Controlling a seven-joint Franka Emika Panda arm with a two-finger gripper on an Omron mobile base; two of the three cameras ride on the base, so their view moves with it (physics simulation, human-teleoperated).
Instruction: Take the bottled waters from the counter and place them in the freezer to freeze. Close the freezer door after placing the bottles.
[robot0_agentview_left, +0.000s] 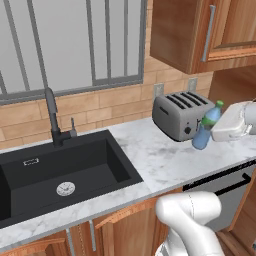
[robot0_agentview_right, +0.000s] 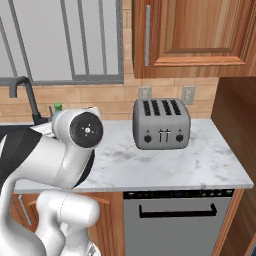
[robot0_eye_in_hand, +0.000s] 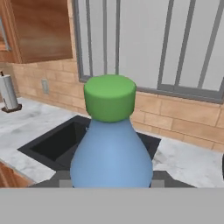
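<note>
Green-capped bottle (robot0_eye_in_hand: 110, 144) gripped (tilted) above the marble counter (robot0_agentview_left: 165, 160).

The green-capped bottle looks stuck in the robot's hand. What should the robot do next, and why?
Probably lift it a little higher and carry it off toward the freezer. The tool is shut on the green-capped bottle, which tilts beside the toaster just over the counter.

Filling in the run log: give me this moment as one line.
phase: carrying | held: green-capped blue plastic bottle, lifted off white-grey marble counter | jaws: shut on bottle | nearby: grey four-slot toaster
</note>
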